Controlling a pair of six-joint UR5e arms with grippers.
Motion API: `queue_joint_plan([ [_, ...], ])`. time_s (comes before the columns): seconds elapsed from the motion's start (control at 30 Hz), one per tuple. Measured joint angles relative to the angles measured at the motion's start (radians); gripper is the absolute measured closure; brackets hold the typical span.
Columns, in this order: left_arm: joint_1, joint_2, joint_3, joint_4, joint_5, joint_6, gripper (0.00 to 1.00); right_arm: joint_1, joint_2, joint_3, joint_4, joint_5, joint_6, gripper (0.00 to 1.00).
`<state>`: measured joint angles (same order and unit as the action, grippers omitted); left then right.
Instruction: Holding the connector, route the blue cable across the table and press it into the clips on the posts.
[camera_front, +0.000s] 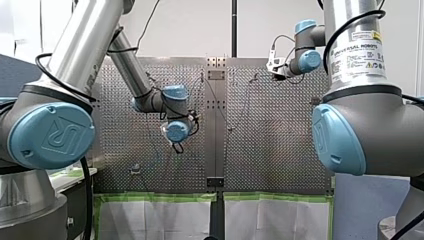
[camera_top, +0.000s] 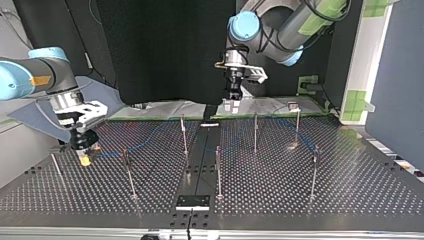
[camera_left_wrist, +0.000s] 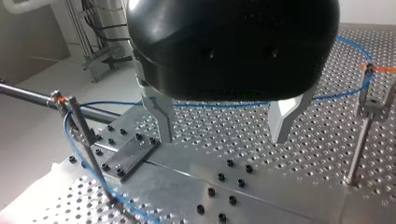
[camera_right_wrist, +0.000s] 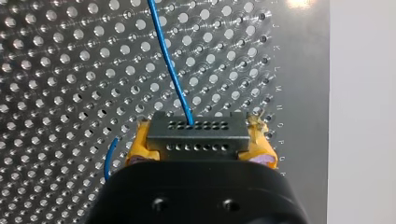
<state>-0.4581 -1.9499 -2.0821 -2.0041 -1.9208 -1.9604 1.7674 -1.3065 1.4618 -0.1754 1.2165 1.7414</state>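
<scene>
In the right wrist view my right gripper (camera_right_wrist: 201, 142) is shut, its yellow pads clamped on the two ends of a dark grey connector (camera_right_wrist: 196, 128). The blue cable (camera_right_wrist: 168, 60) leaves the connector's face and runs ahead over the perforated table. At the top view's left this gripper (camera_top: 85, 158) hangs low over the table, with the cable (camera_top: 150, 131) trailing toward the thin posts (camera_top: 184, 134). My left gripper (camera_left_wrist: 224, 137) stands open well above the centre plate, nothing between its metal fingers (camera_left_wrist: 161, 119). The cable (camera_left_wrist: 219, 106) passes behind them, between a clip post (camera_left_wrist: 70, 103) and another clip post (camera_left_wrist: 369, 74).
Several thin upright posts (camera_top: 218, 170) stand spread over the perforated table (camera_top: 350, 190). A bolted metal strip (camera_top: 192, 201) runs down the middle. In the top view my left gripper (camera_top: 233, 94) hovers at the table's far edge, near white sheets taped in green (camera_top: 165, 109).
</scene>
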Motion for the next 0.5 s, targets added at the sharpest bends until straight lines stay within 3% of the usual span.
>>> queue_joint_plan([
  [0.17,0.023,0.0,-0.045,0.045,0.011,0.0,0.0,-0.001,0.0,0.0,0.0,0.0,0.0,1.0],
  [0.5,0.017,0.0,-0.133,0.129,0.01,0.009,0.0,0.004,0.0,0.0,0.001,0.001,0.0,1.0],
])
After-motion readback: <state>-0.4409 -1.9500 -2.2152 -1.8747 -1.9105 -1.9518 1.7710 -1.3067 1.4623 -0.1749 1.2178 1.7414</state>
